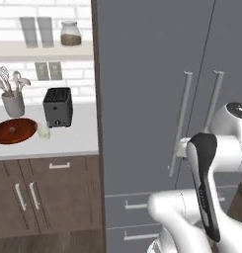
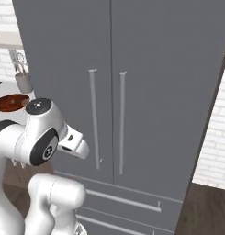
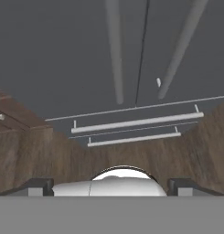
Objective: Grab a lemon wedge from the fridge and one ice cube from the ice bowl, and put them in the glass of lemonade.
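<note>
The grey fridge (image 1: 142, 99) (image 2: 155, 69) (image 3: 63, 55) stands with both doors shut, so the lemon wedge is hidden. My gripper (image 3: 111, 185) is open, its fingertips (image 3: 38, 185) wide apart with nothing between them. It hangs in front of the left door, close to the left door handle (image 1: 181, 123) (image 2: 93, 119), and points down along the fridge front. On the counter to the left lie the wooden ice bowl (image 1: 15, 131) (image 2: 12, 102) and, beside it, the small glass of lemonade (image 1: 43, 132). Any ice cube in the bowl is too small to make out.
A black toaster (image 1: 58, 106) and a grey cup of utensils (image 1: 13, 101) (image 2: 23, 82) stand behind the bowl. Two tall glasses (image 1: 36, 30) and a jar (image 1: 70, 33) sit on the shelf above. Two drawer handles (image 3: 136, 122) run across below the doors.
</note>
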